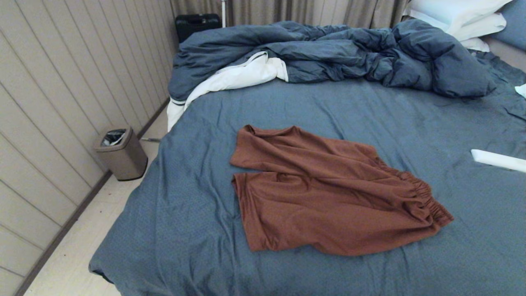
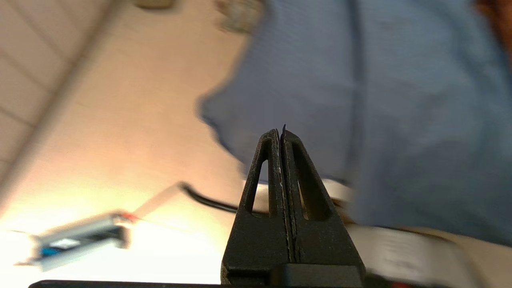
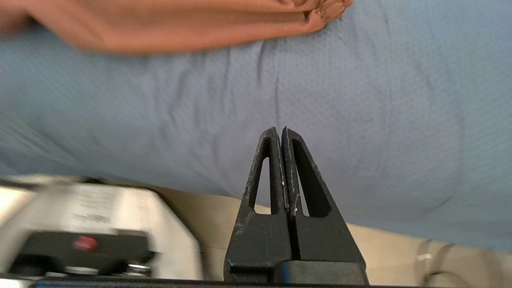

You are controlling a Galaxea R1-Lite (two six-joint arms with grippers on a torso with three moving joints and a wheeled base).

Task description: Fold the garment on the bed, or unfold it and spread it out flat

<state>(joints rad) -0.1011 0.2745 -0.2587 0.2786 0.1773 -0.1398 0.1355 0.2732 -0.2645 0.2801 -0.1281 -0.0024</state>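
Note:
The rust-brown shorts (image 1: 328, 193) lie loosely spread on the slate-blue sheet of the bed (image 1: 197, 213), both legs pointing left and the gathered waistband (image 1: 423, 197) at the right. No drawstring or print shows. Neither arm appears in the head view. My left gripper (image 2: 280, 130) is shut and empty, hanging beside the bed's near left corner over the floor. My right gripper (image 3: 279, 130) is shut and empty too, near the bed's front edge, with the shorts (image 3: 180, 24) beyond it.
A bunched blue duvet (image 1: 349, 53) with white lining and white pillows (image 1: 460, 16) fill the far side of the bed. A flat white object (image 1: 499, 160) lies at the right edge. A bin (image 1: 121, 152) stands on the floor by the left wall.

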